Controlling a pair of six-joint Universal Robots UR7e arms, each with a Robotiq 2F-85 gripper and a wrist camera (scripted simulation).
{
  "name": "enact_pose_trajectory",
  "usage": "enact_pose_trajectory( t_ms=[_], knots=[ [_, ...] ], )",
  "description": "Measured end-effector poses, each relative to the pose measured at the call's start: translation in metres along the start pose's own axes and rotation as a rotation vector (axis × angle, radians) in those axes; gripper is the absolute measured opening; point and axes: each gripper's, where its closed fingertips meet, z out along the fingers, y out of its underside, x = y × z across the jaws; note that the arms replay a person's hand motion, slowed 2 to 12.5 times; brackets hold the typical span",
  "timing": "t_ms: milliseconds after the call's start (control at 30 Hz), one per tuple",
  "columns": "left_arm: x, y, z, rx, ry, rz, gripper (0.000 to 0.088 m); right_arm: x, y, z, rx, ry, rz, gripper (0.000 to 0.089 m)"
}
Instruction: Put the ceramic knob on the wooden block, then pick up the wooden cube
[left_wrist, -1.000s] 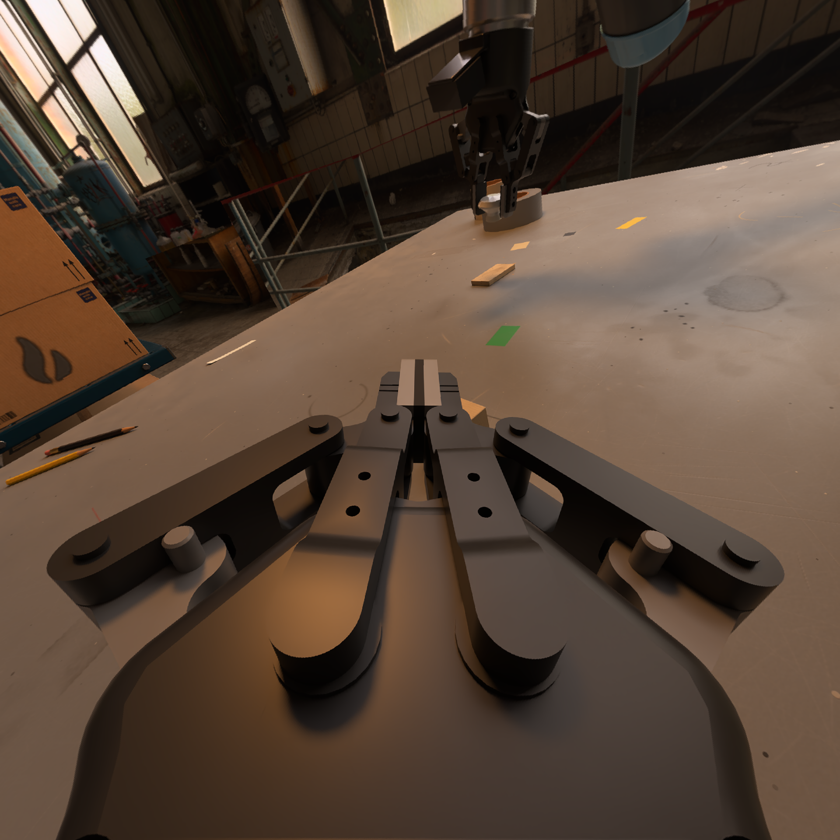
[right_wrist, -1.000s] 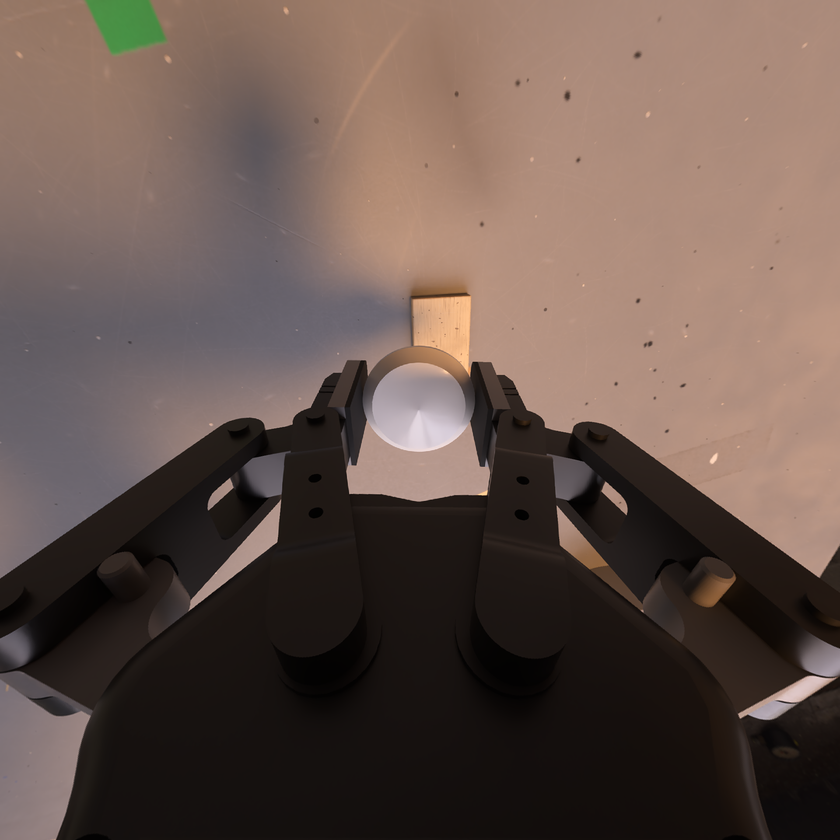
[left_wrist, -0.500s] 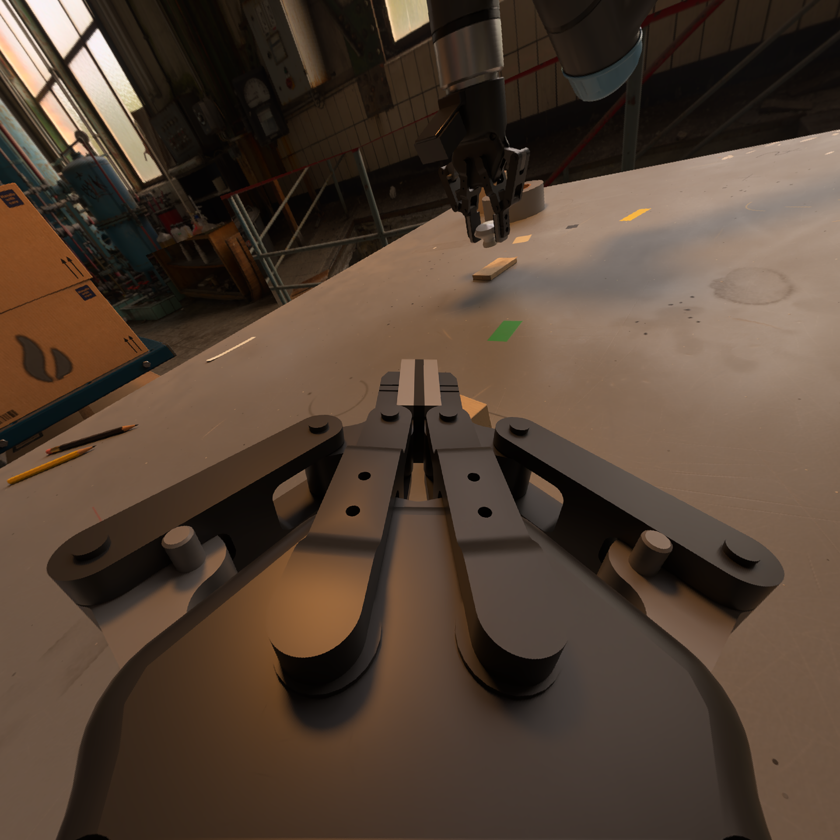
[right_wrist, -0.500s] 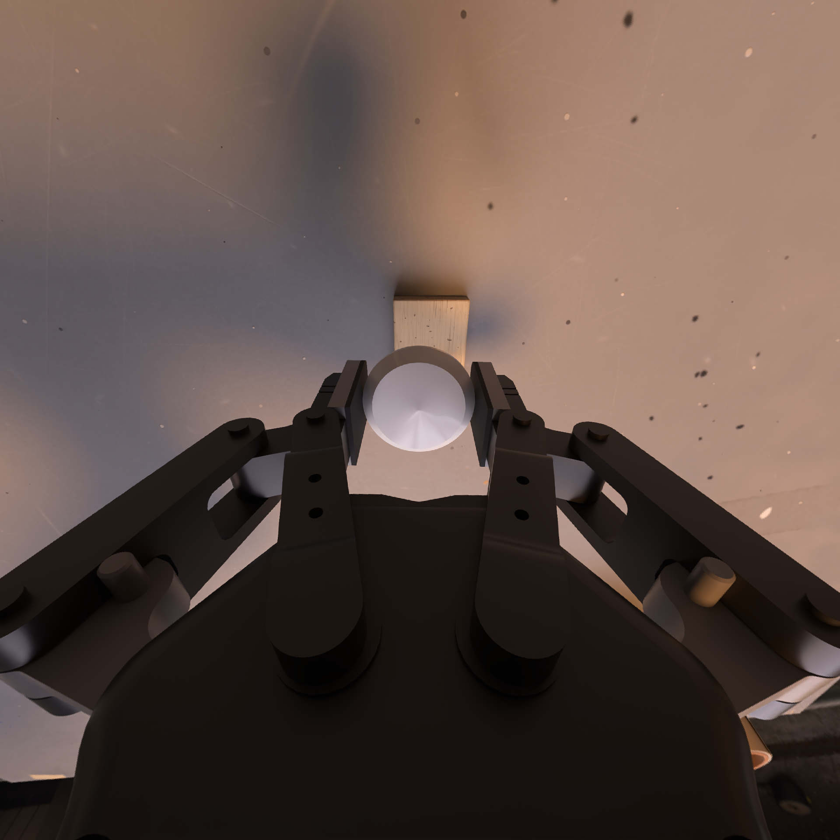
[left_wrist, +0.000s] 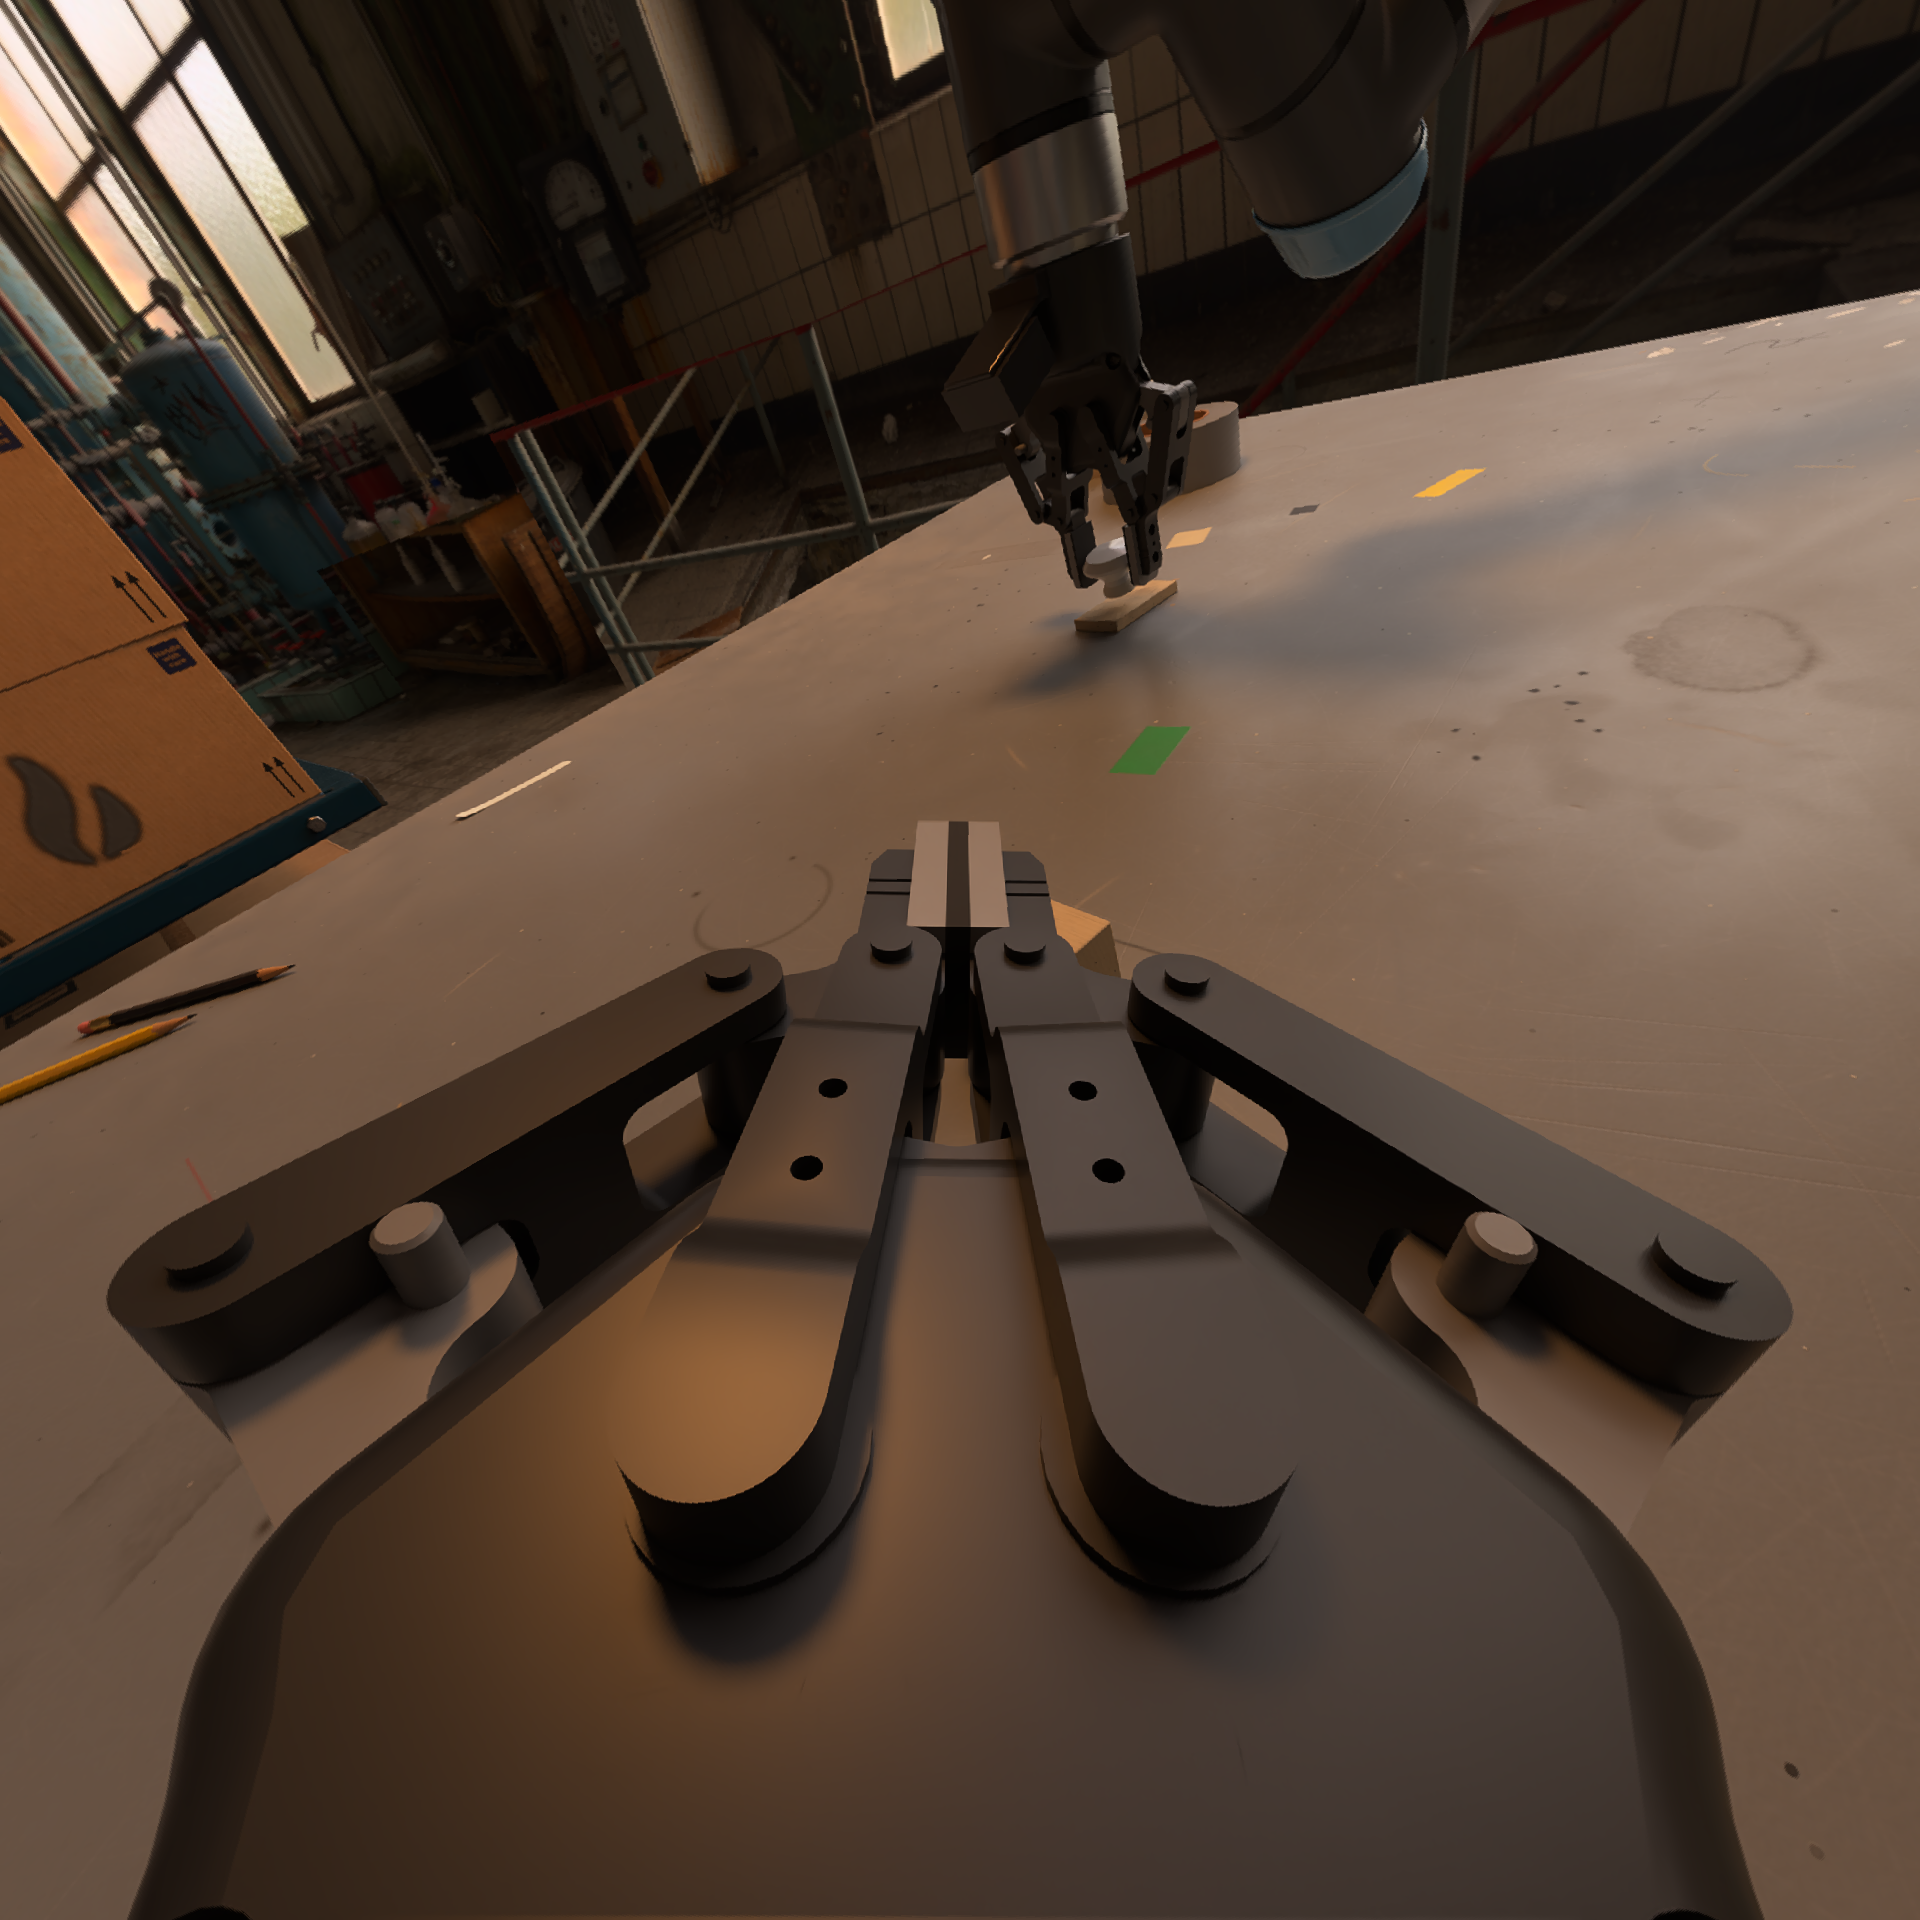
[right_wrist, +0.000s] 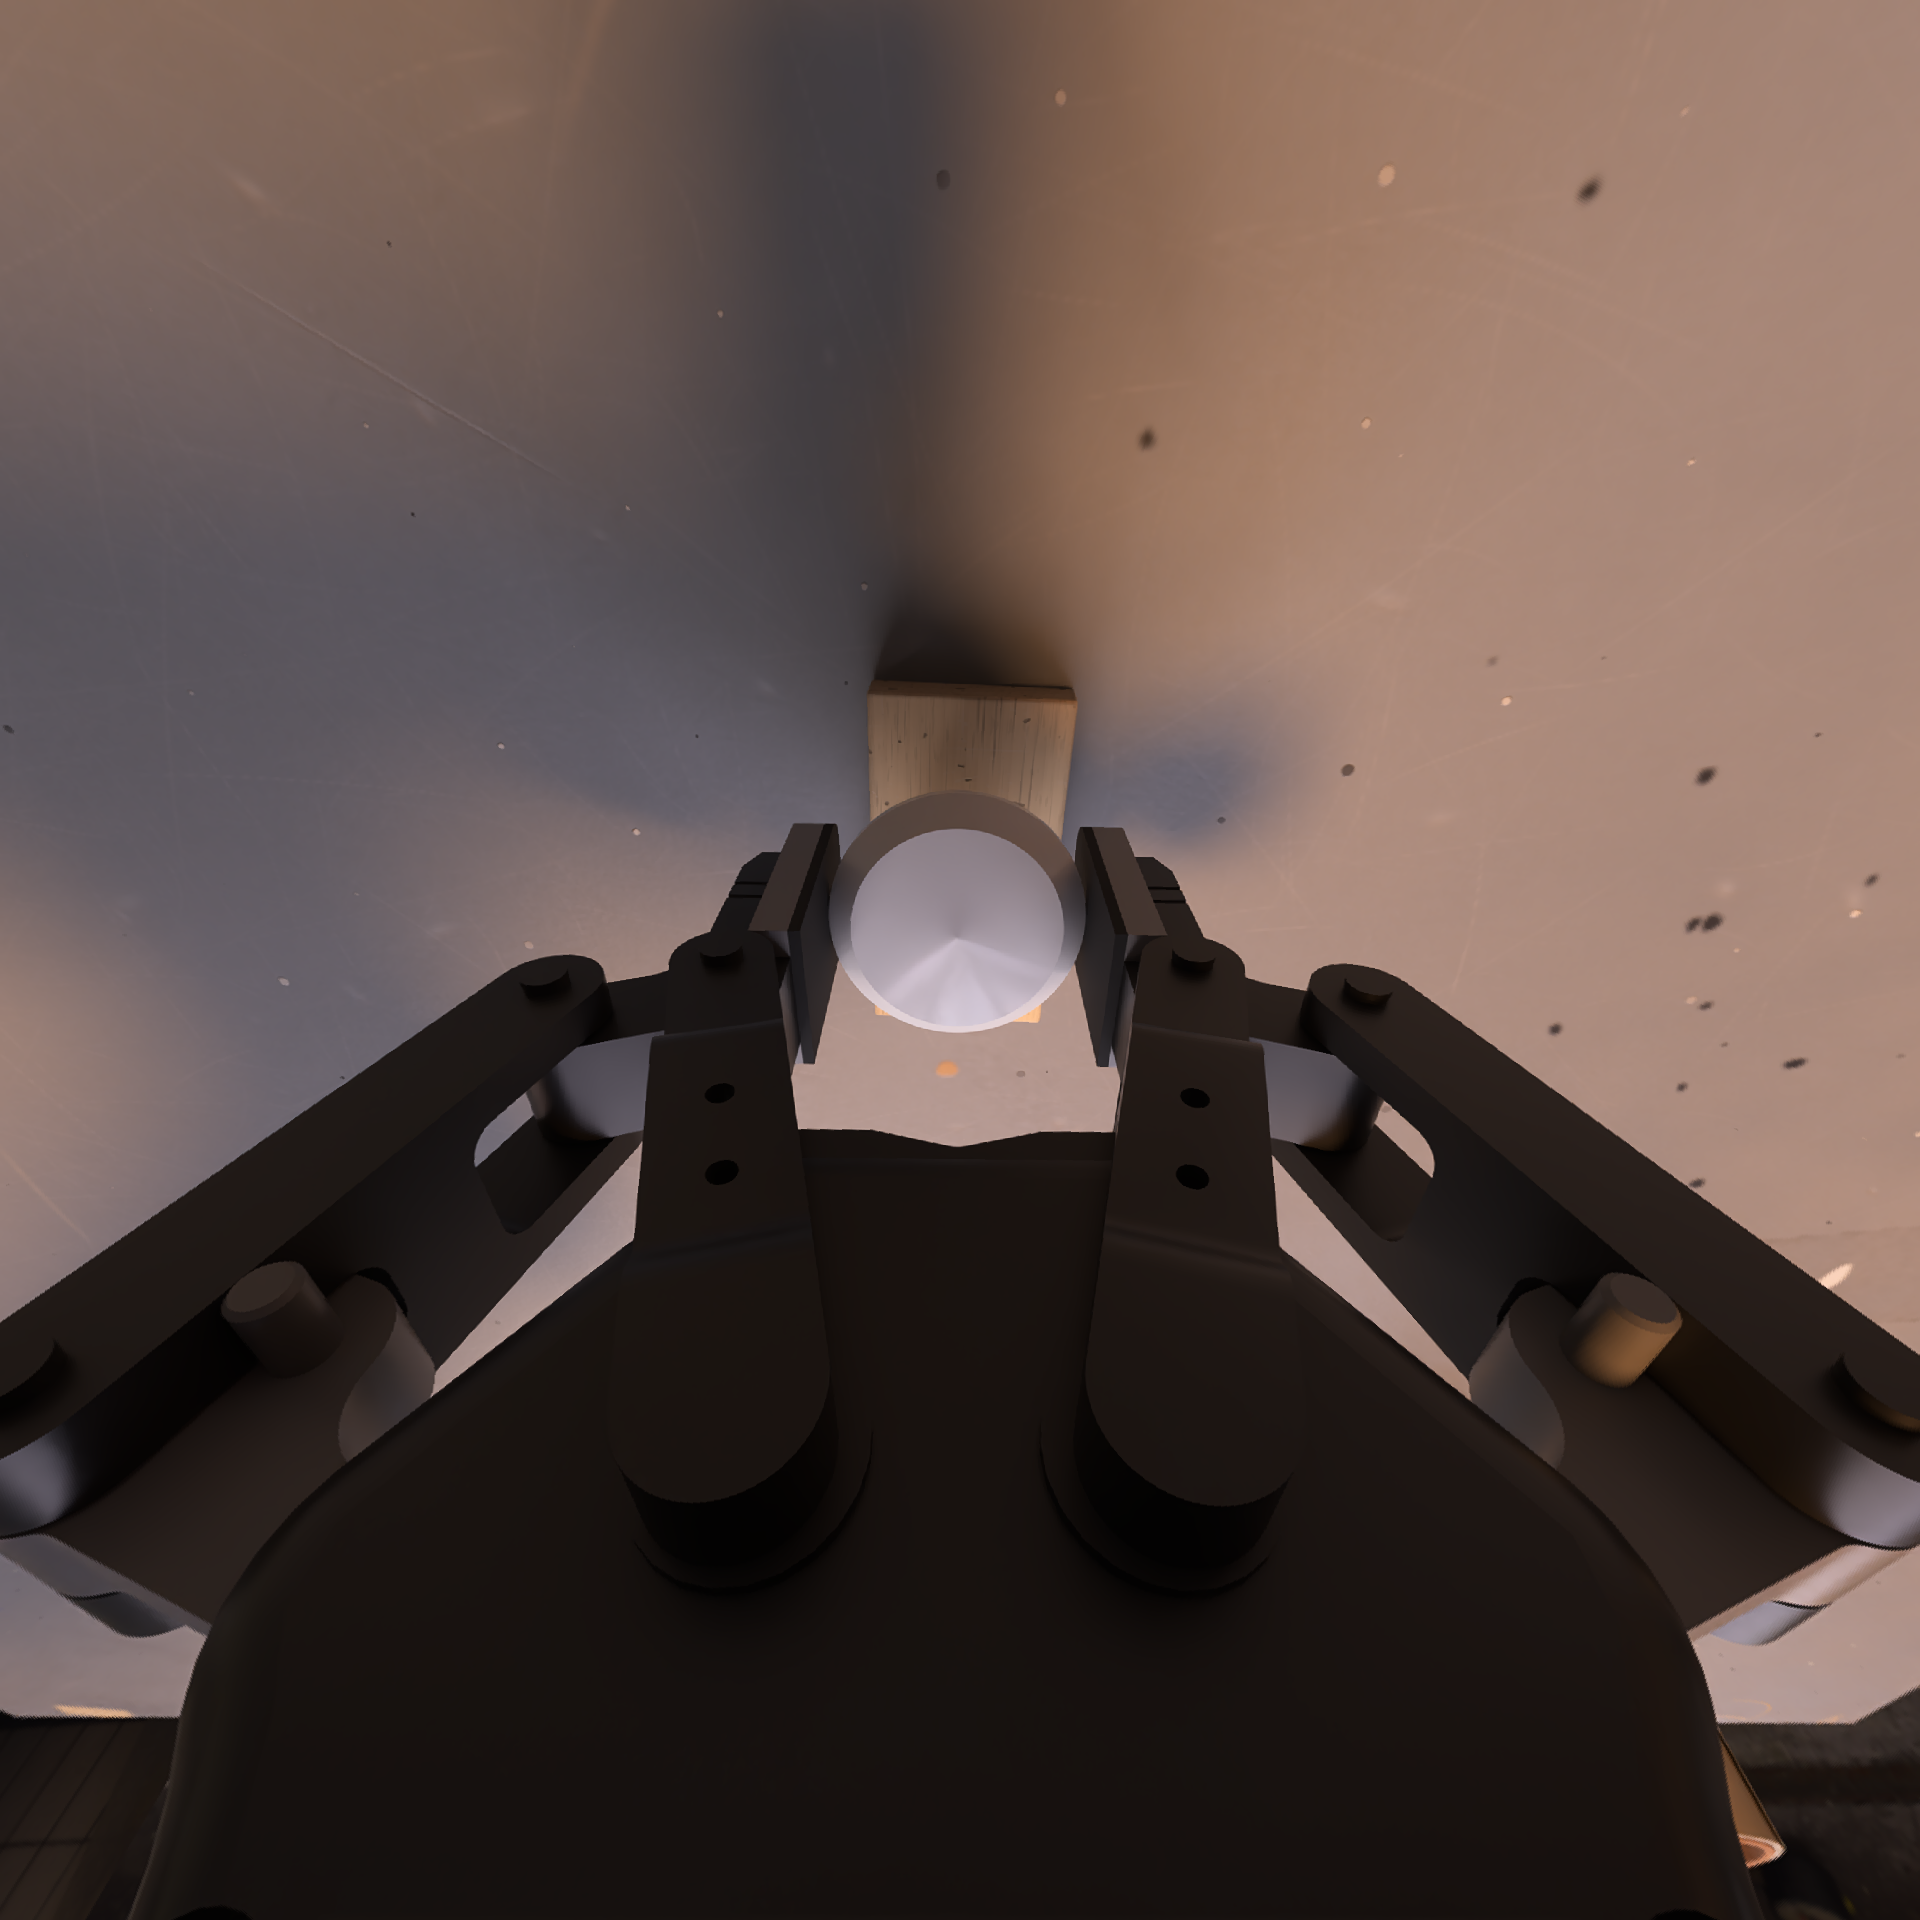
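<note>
My right gripper (right_wrist: 956, 925) is shut on the white ceramic knob (right_wrist: 956, 914) and holds it straight over the flat wooden block (right_wrist: 971, 743). In the left wrist view the right gripper (left_wrist: 1112, 551) hangs low with the knob (left_wrist: 1110, 561) at or just above the block (left_wrist: 1127, 605); I cannot tell whether they touch. My left gripper (left_wrist: 956, 873) is shut and empty, low over the table. The wooden cube (left_wrist: 1086, 935) lies just behind its right fingertip, mostly hidden.
A green tape patch (left_wrist: 1148, 748) lies between my left gripper and the block. A grey roll (left_wrist: 1214, 442) and a yellow tape mark (left_wrist: 1447, 482) lie farther back. Two pencils (left_wrist: 182, 997) lie near the left table edge, with a cardboard box (left_wrist: 104, 727) beyond.
The right arm has carried the knob away from the grey roll, over the wooden block, and lowered it close to it. The left gripper has moved only slightly.
</note>
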Motion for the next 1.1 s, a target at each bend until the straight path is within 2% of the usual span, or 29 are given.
enact_pose_trajectory(
  t_ms=[267,433,467,500,700,900,1100],
  knots=[
    [0.001,0.001,0.002,-0.006,0.004,0.0,0.0,-0.002,0.006,0.008,-0.028,-0.04,0.007,0.0401],
    [0.001,0.001,0.003,-0.007,0.008,-0.003,0.0,0.002,0.008,0.006,-0.033,-0.028,0.029,0.0401],
    [0.001,0.001,0.003,-0.007,0.008,-0.003,0.0,0.002,0.008,0.004,-0.03,-0.023,0.031,0.0441],
    [0.001,0.001,0.003,-0.007,0.007,-0.003,0.0,0.003,0.008,0.001,-0.026,-0.018,0.032,0.0574],
    [0.001,0.001,0.003,-0.007,0.004,0.0,0.0,0.003,0.002,-0.023,0.035,0.03,0.047,0.0708],
    [0.0,0.0,0.002,-0.005,0.003,-0.001,0.0,-0.001,-0.003,-0.054,0.082,0.115,0.045,0.0695],
    [0.0,0.0,0.002,-0.002,0.003,-0.004,0.0,-0.016,-0.017,-0.086,0.139,0.2,0.031,0.0685]
  ],
)
